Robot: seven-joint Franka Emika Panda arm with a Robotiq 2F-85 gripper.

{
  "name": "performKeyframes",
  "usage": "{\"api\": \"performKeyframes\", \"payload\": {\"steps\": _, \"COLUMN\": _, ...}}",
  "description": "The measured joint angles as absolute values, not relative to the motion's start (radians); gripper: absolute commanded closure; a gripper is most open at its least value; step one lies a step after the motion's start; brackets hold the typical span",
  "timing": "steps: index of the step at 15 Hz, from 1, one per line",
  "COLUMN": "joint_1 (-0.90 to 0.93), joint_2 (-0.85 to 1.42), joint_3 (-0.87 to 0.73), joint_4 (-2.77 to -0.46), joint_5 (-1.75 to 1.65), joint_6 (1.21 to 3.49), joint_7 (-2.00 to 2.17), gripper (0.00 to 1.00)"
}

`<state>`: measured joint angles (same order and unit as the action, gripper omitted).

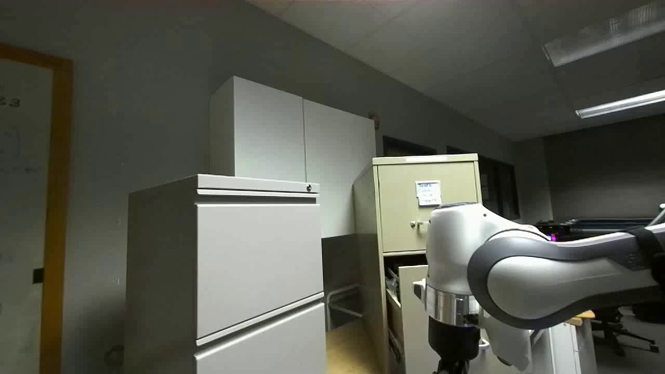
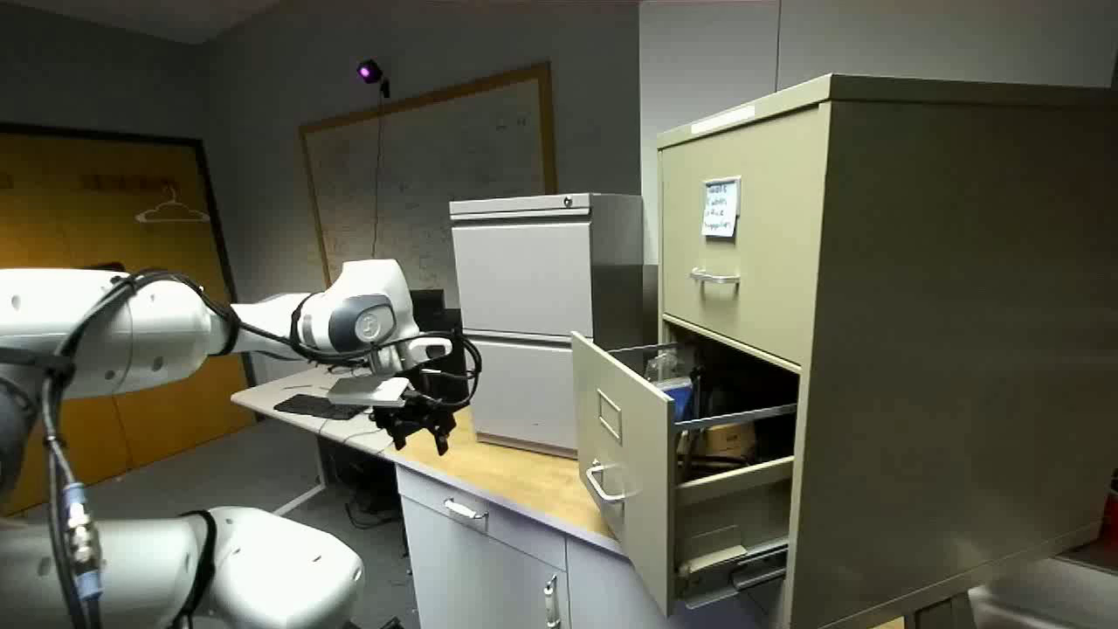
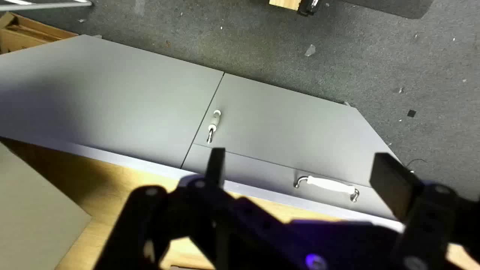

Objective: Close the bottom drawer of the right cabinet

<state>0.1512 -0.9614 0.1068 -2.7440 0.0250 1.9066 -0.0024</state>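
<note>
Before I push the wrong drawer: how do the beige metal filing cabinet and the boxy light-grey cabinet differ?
The beige metal filing cabinet has its lower drawer out; the boxy light-grey cabinet has both drawers shut. The beige one has silver bar handles; the grey shows none. Both show two stacked drawers.

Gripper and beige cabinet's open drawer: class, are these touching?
Apart: an exterior view shows the grey cabinet and wooden countertop between the gripper and the open drawer.

Handwritten card [image 2: 721,208] on the top drawer [image 2: 777,236] of the beige filing cabinet [image 2: 948,332], right
Its last line seems to read "supplies"; the others blur. On the whiteboard [image 1: 26,208], left, a "3" shows; more is too faint.
</note>
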Motion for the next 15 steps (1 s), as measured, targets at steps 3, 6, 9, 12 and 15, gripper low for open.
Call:
{"api": "performKeyframes", "payload": {"steps": 3, "joint_1": 0.151, "joint_2": -0.962, "joint_3": 0.107, "joint_4": -2.744, "joint_5": 0.025, "joint_6": 1.907, "joint_7": -0.002, "gripper": 0.0}}
{"api": "performKeyframes", "payload": {"steps": 6, "joint_1": 0.151, "joint_2": -0.961, "joint_3": 0.107, "joint_4": -2.744, "joint_5": 0.025, "joint_6": 1.908, "joint_7": -0.002, "gripper": 0.0}}
{"api": "performKeyframes", "payload": {"steps": 9, "joint_1": 0.147, "joint_2": -0.961, "joint_3": 0.108, "joint_4": -2.744, "joint_5": 0.025, "joint_6": 1.941, "joint_7": 0.011, "gripper": 0.25}}
{"api": "performKeyframes", "payload": {"steps": 12, "joint_1": 0.127, "joint_2": -0.961, "joint_3": 0.119, "joint_4": -2.743, "joint_5": 0.02, "joint_6": 2.051, "joint_7": 0.054, "gripper": 0.48}}
{"api": "performKeyframes", "payload": {"steps": 15, "joint_1": 0.065, "joint_2": -0.958, "joint_3": 0.139, "joint_4": -2.744, "joint_5": -0.009, "joint_6": 2.207, "joint_7": 0.117, "gripper": 0.73}}
